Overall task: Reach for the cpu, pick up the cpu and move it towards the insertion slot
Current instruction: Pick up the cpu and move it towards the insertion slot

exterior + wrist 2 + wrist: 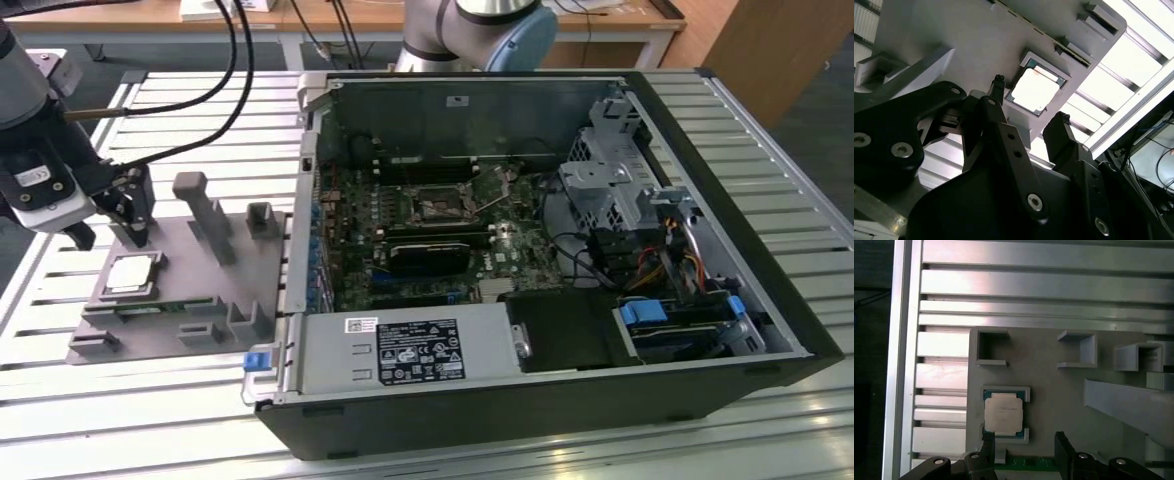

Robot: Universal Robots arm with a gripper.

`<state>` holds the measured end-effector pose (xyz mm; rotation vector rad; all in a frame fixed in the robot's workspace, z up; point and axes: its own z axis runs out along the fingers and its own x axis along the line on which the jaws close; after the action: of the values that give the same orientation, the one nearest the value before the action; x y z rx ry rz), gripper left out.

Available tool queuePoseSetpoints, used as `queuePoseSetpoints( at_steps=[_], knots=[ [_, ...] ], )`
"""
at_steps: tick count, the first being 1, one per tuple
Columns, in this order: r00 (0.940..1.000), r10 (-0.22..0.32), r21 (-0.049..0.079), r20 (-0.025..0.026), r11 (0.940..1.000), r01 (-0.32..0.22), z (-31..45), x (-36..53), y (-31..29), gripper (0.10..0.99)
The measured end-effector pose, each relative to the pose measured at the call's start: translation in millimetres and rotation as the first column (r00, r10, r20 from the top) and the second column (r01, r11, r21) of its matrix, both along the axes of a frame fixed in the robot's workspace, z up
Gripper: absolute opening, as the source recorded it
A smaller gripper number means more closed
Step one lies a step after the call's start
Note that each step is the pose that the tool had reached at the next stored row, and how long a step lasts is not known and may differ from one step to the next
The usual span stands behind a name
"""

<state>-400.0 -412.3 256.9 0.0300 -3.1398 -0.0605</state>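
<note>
I find the cpu (134, 272) on the tray (180, 290). The insertion slot (437, 205) sits inside the case (454, 100), at the exterior view's right.

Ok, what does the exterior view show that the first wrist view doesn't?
The exterior view adds the open computer case, with the insertion slot inside it on the green board. The first wrist view adds a straight-down close look at the pale corner brackets hugging the cpu. Both share the cpu lying in the grey tray and the open gripper near it, holding nothing.
</note>
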Motion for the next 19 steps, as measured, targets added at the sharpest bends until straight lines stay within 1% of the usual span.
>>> queuePoseSetpoints(
  at_steps=[11, 19],
  knots=[
    [1.0000, 0.000, 0.000, -0.0001, 1.0000, 0.000, -12.5, 0.0, -0.1, 0.588],
    [1.0000, 0.000, 0.000, -0.0001, 1.0000, 0.000, -20.1, -0.1, -0.5, 0.588]
  ],
)
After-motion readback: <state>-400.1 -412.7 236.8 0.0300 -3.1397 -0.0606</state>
